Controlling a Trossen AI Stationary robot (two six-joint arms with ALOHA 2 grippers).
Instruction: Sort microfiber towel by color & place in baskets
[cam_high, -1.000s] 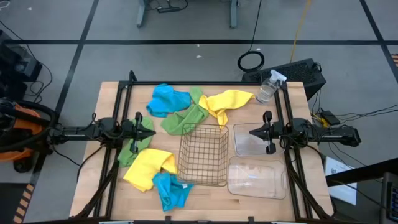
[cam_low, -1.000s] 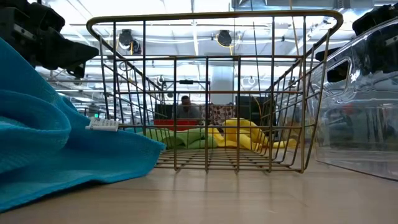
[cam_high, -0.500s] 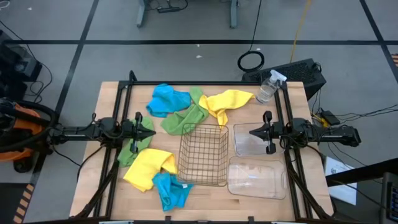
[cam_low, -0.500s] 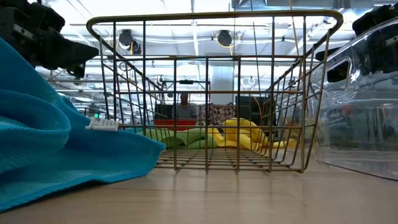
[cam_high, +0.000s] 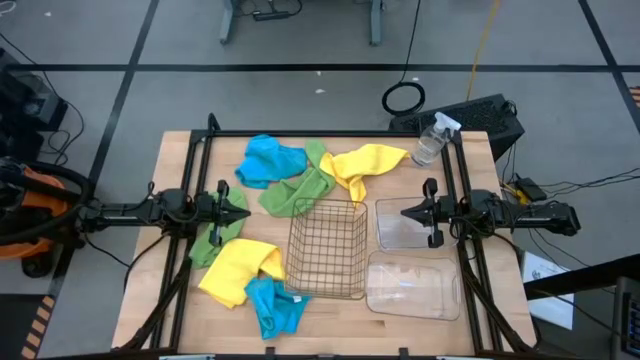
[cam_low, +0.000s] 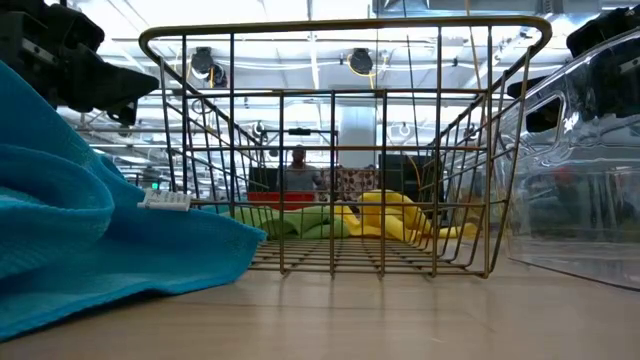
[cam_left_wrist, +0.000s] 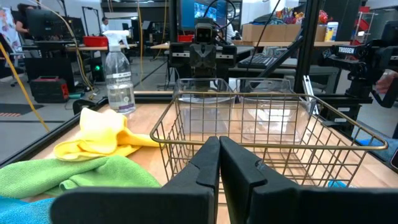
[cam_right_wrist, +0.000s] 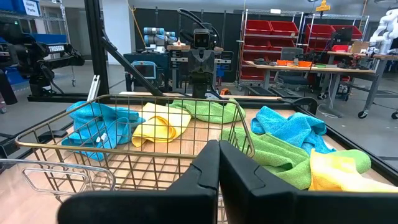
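Left gripper (cam_high: 243, 210): fingers pressed together, holding nothing, hovering over a green towel at table's left side, pointing twd centre.
Green towel, left (cam_high: 207, 243): lies under the left arm, next to a yellow towel.
Yellow towel, front (cam_high: 236, 268): crumpled at front-left, touching the blue towel beside it.
Blue towel, front (cam_high: 273, 306): at front edge, by the wire basket's front-left corner; fills the near left of the low view.
Blue towel, back (cam_high: 270, 160): back-left, touching the green towel next to it.
Green towel, middle (cam_high: 301, 187): betw. back blue towel and back yellow towel, just behind the wire basket.
Wire basket (cam_high: 327, 250): mid-table, upright, no towel in it.
Yellow towel, back (cam_high: 364, 163): back-centre, overlapping the middle green towel.
Clear tub, back (cam_high: 408, 222): right of wire basket, under the right gripper; no towel in it.
Clear tub, front (cam_high: 413, 284): front-right, just in front of the other tub; no towel in it.
Right gripper (cam_high: 405, 212): fingers shut tight, nothing held, above the back tub, pointing twd centre.
Spray bottle (cam_high: 431, 139): back-right corner, standing upright by the frame rail.
Table (cam_high: 178, 166): light wood top w/ black frame rails along the sides.
Room: grey floor w/ dark lines, cables and black gear around the table; red bin shelves and workbenches beyond; a person (cam_low: 297, 172) far off behind the basket in the low view.
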